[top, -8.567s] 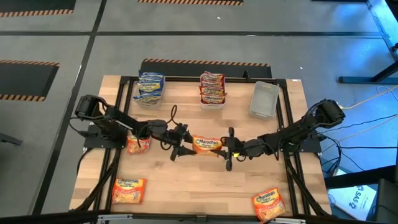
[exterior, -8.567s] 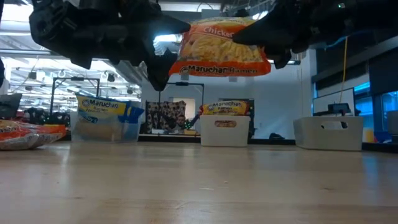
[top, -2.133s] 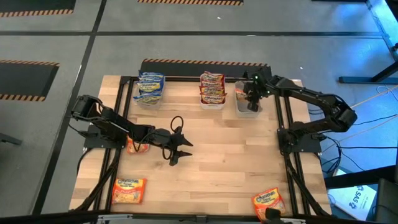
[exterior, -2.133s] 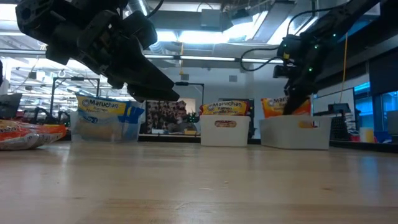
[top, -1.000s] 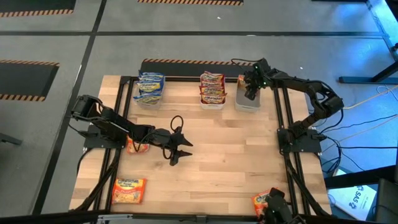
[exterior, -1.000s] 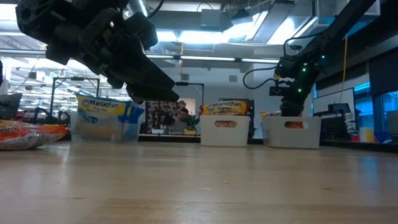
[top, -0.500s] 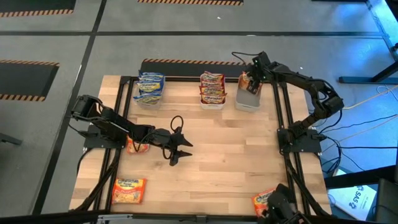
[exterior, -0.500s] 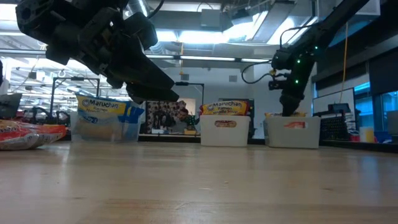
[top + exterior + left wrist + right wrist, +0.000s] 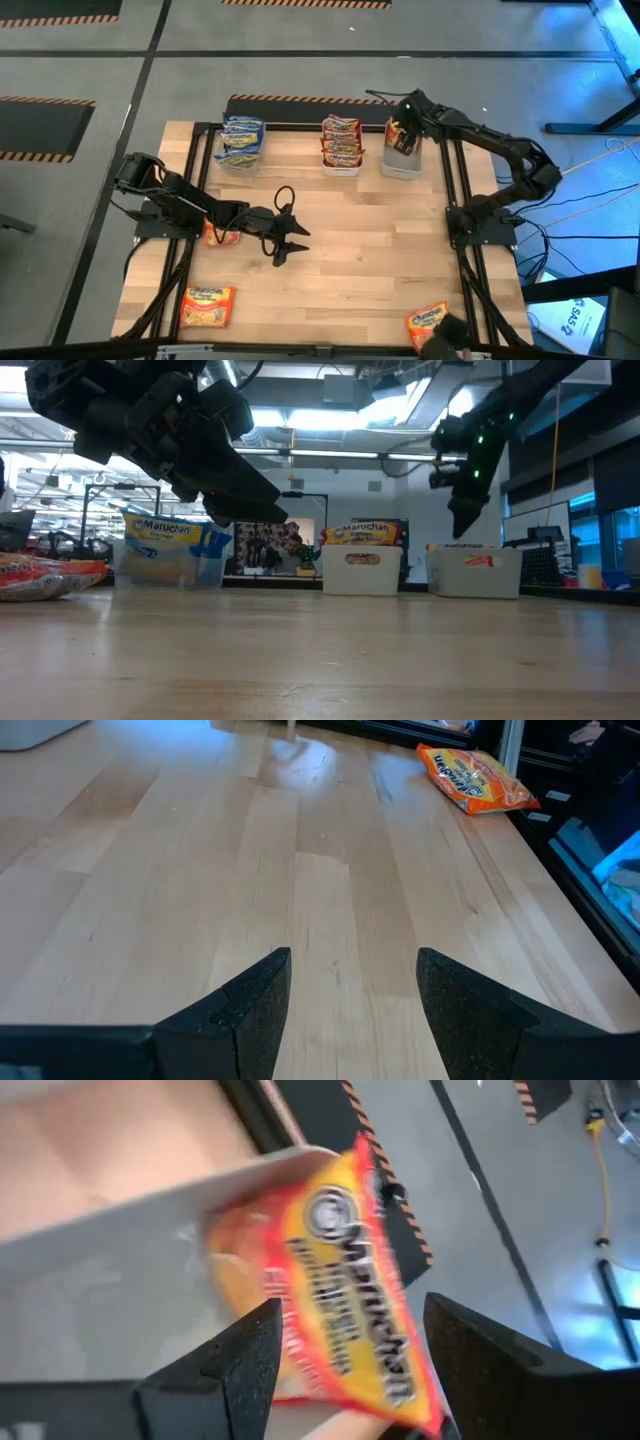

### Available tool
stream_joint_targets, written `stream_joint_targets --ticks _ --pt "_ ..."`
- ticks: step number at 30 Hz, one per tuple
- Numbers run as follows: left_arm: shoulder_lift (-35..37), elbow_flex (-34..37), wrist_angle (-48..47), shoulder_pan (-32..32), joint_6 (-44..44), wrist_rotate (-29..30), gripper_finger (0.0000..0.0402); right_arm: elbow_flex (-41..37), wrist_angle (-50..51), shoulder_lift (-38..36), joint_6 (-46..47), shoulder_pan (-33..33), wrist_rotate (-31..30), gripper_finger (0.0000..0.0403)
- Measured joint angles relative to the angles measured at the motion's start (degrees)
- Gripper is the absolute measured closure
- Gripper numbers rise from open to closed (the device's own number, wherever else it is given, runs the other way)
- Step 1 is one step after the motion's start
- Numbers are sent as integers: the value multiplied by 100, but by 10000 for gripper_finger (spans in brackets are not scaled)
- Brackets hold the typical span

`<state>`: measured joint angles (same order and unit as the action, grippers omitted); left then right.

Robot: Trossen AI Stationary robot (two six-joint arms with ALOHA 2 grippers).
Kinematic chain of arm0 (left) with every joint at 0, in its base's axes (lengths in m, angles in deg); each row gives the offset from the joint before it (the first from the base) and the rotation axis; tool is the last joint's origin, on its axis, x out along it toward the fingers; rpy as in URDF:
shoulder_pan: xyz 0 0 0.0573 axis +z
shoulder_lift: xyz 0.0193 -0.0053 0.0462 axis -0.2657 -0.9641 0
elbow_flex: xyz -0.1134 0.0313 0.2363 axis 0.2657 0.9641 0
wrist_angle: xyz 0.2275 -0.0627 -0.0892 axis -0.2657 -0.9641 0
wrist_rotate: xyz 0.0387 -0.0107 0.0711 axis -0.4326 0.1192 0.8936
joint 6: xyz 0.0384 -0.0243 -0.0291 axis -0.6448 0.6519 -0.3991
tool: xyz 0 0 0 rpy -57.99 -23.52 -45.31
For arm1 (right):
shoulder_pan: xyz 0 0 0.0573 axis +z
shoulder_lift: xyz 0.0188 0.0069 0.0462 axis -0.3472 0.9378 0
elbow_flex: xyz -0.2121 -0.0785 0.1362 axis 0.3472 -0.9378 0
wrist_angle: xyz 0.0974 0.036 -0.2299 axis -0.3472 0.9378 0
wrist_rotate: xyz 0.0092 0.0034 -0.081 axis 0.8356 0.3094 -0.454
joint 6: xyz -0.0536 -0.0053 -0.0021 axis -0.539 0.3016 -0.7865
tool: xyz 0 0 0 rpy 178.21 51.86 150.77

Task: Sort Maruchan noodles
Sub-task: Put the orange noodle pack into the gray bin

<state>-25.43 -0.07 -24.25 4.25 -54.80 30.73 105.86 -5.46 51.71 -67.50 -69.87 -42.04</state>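
Observation:
The Maruchan noodles are sorted by kind into three bins along the far edge: blue packets (image 9: 242, 140), red packets (image 9: 341, 142) and an orange packet (image 9: 392, 130). The orange packet (image 9: 340, 1280) lies in the far right bin (image 9: 404, 160), leaning against its far wall. My right gripper (image 9: 405, 138) hangs open above that bin (image 9: 480, 575), clear of the packet, fingers slanting down. My left gripper (image 9: 290, 240) hovers open over the middle of the table (image 9: 340, 880) with nothing between its fingers (image 9: 350, 1010).
Loose orange packets lie flat on the table at the near left (image 9: 207, 305), at the near right (image 9: 430, 325) and beneath my left arm (image 9: 222, 232). A black frame runs around the table's edges (image 9: 460, 250). Bare wood (image 9: 370, 250) lies between the arms.
My right gripper has risen out of the far right bin and moved a little toward the far edge, leaving the orange packet inside the bin against its far wall.

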Motion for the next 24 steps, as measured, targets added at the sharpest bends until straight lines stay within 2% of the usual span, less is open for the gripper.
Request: stream_joint_targets --ticks 7,11,13,18,24 --pt "0 0 0 0 13 0 191 0 1014 -978 1633 1307 372 178" --pt "0 0 0 -22 26 -8 191 0 1302 -1468 2753 2456 911 178" --pt "0 0 1 -92 24 -2 191 0 1291 -1627 3300 3164 951 178" --pt "0 0 16 -333 6 3 191 -2 1049 -1647 4469 4923 858 178" --pt "0 0 154 -820 17 94 191 -4 371 -1287 5677 6705 596 178"
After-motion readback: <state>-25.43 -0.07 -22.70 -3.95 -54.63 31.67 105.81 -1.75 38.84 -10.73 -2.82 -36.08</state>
